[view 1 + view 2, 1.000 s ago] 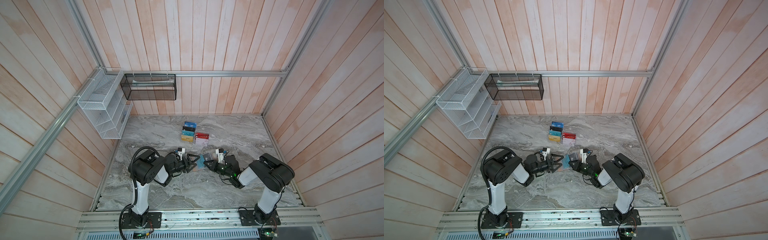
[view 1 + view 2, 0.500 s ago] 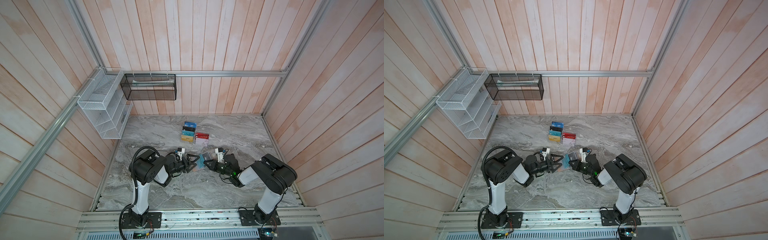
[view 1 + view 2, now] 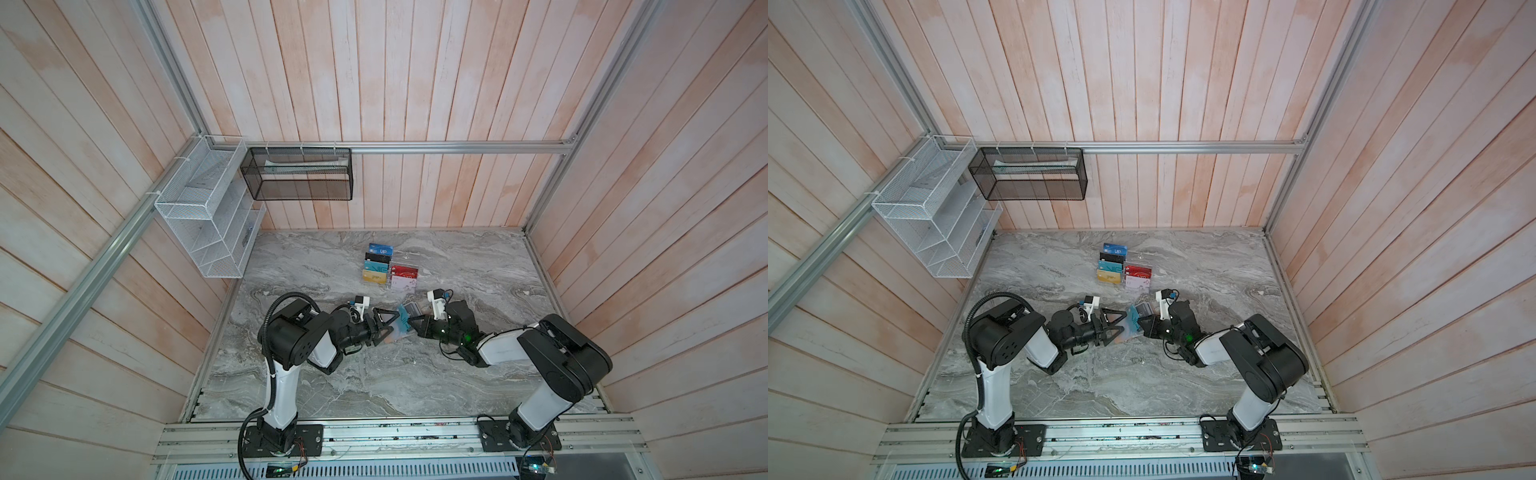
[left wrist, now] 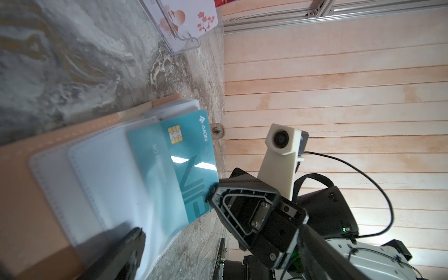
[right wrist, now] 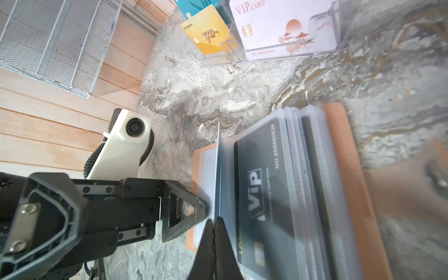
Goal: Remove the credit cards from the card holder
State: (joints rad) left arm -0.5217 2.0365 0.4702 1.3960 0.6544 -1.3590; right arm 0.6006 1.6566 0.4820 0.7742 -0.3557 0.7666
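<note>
- Teal plastic credit card sticks partly out of a clear sleeve in the tan-pink leather-like booklet card holder.
- Right gripper pinches its edge.
- Left gripper fingers spread wide.

We find the card holder lying open near the middle of the table, between the two grippers: the left gripper on its left, the right gripper on its right. One card sticks partly out of a sleeve page, its free end between the right gripper's fingertips. A second card sits inside a sleeve on the right-hand pages. Behind the holder, toward the back wall, stands the card stand with cards in its tiers. The wire rack hangs on the left wall, the mesh basket on the back wall.
</note>
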